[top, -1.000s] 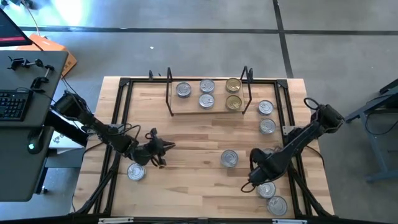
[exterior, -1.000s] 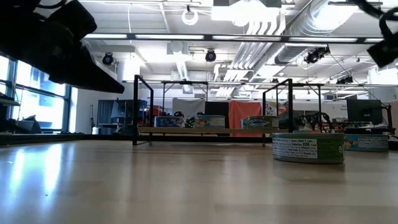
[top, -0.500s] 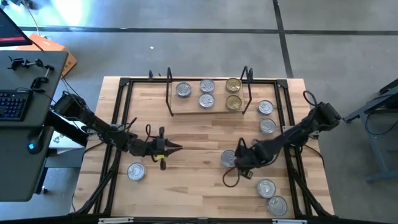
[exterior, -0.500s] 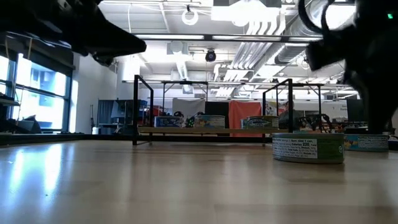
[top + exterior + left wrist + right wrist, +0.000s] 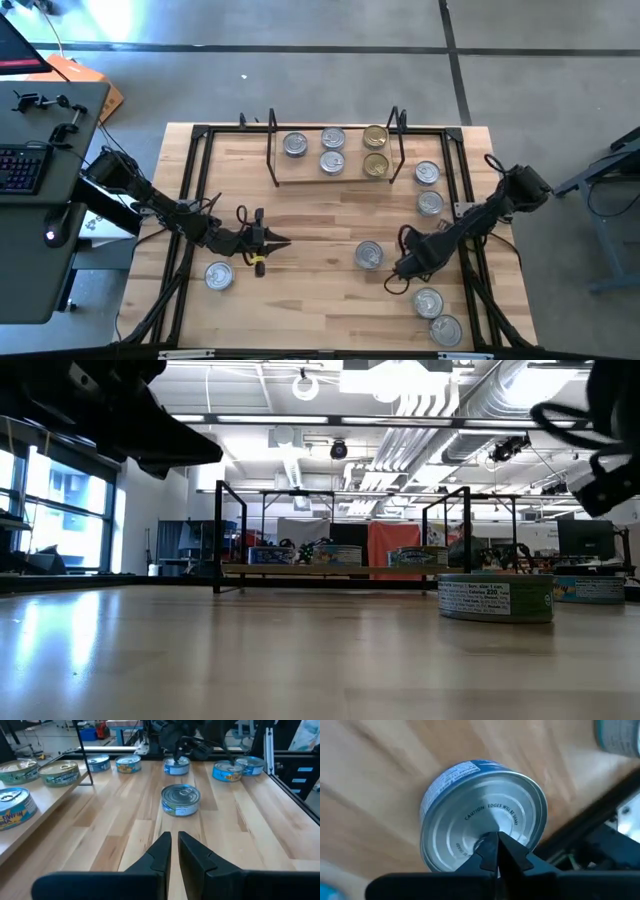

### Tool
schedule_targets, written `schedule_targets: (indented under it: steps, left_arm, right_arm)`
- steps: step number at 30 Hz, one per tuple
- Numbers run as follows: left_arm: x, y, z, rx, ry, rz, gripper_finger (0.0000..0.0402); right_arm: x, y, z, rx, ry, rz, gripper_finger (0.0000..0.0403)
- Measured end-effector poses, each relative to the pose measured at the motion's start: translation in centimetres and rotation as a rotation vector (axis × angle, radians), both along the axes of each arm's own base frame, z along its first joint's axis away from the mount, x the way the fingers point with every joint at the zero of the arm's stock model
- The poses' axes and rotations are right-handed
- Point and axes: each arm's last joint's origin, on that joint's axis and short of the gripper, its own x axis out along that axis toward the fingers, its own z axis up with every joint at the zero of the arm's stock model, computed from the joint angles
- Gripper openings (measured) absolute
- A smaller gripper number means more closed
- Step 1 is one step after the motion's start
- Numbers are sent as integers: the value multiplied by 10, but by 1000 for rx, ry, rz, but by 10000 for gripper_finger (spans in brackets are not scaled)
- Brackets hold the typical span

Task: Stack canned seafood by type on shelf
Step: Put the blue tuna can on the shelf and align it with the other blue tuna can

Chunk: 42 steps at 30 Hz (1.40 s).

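Desk [image 5: 310,290]: shelf [image 5: 335,178] at far edge holds five tins. Right tool [image 5: 405,268], fingers closed, holds a near-right tin [image 5: 482,815] by its pull tab; should stay closed and carry it on. Left tool [image 5: 268,241] closed, empty.

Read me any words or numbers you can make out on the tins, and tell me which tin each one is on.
"CAUTION: EDGES WILL BE SHARP" is embossed on the silver lid of the tin under the right claw.
"220" shows on the label of the nearest tin; its other print is too small.
"FIN" ends a cut-off word on the shelf tin.
All other tin labels are too blurred to read.
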Motion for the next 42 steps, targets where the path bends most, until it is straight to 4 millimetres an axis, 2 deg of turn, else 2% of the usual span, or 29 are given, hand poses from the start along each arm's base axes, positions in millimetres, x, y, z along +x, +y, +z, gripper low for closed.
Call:
schedule_targets:
  steps: [3,6,12,19,23,26,27,30,31,33,37,39,42]
  left_arm:
    - [0,0,0,2,2,0,23]
    - [0,0,0,1,0,0,23]
    - [0,0,0,3,-2,9,23]
    - [0,0,0,-49,-9,22,23]
    - [-1,-3,0,-66,-11,14,23]
    - [-2,-4,1,-68,-13,8,23]
    - [-2,-4,0,-72,-13,9,23]
    - [-2,-4,0,-122,-17,22,23]
    - [-3,-5,0,-142,-13,26,23]
    - [-4,-6,-3,-171,11,30,23]
    - [-9,-7,-15,-273,135,28,23]
    - [-11,-6,-23,-320,205,40,23]
    - [-13,-3,-37,-304,282,111,23]
  right_arm:
    - [2,-15,-7,38,14,-1,0]
    - [16,-32,-5,7,-36,7,0]
    - [67,-65,4,-47,-357,122,0]
    - [132,-97,-11,2,-802,202,0]
    - [167,-98,-26,12,-1068,231,0]
    - [193,-90,-29,-6,-1258,248,0]
    - [199,-85,-26,-27,-1320,268,0]
    - [212,-71,0,-87,-1479,372,0]
    - [211,-69,6,-96,-1482,400,0]
    - [208,-70,5,-108,-1403,421,0]
    - [200,-83,-10,-152,-1176,342,0]
    - [200,-90,-18,-154,-1149,296,0]
    - [204,-97,-35,-145,-1143,290,0]
